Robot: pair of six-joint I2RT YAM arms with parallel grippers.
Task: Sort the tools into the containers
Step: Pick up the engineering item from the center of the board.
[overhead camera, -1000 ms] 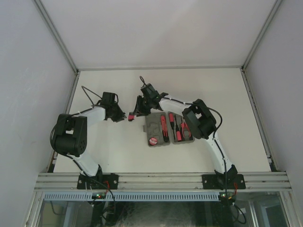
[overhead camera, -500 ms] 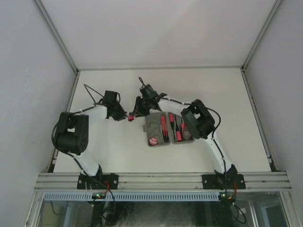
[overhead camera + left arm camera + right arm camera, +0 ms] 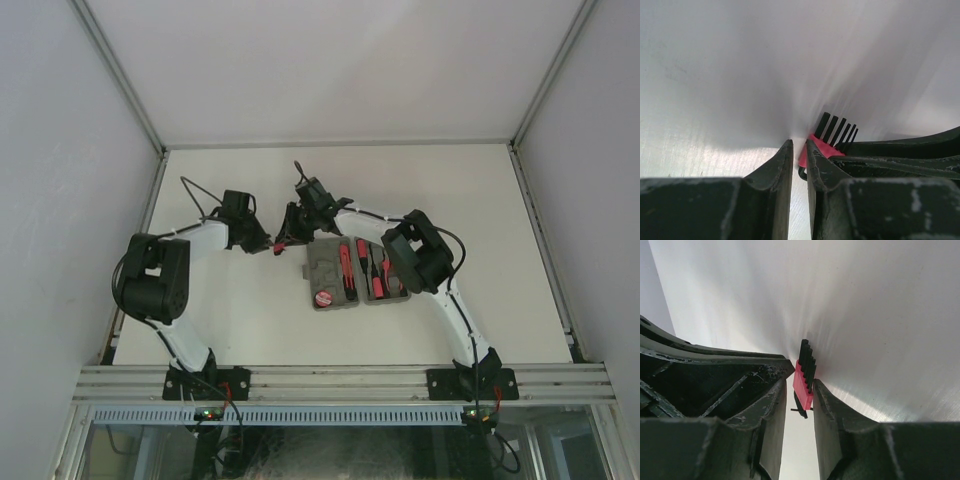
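The red-black hex key set [image 3: 802, 386] sits between the fingers of my right gripper [image 3: 800, 380], which is shut on its red holder, the black keys fanning out past the tips. My left gripper [image 3: 799, 143] faces it tip to tip. Its jaws stand a narrow slit apart, with table and a bit of the red holder showing through. The hex key set [image 3: 816, 145] lies just beyond its right finger [image 3: 815, 165]. Seen from above, both grippers meet left of the open grey case [image 3: 322, 262]. The case holds several red-handled tools [image 3: 345, 268] and a round red-black piece [image 3: 324, 298].
The case's right half [image 3: 399, 294] lies partly under my right arm's elbow [image 3: 415, 252]. Bare white table [image 3: 400, 180] stretches behind and to the right. Walls and a metal frame bound the table on all sides.
My left arm has edged a little toward the right gripper, narrowing the space between the two. Both jaws have closed slightly. The case and its tools have not moved.
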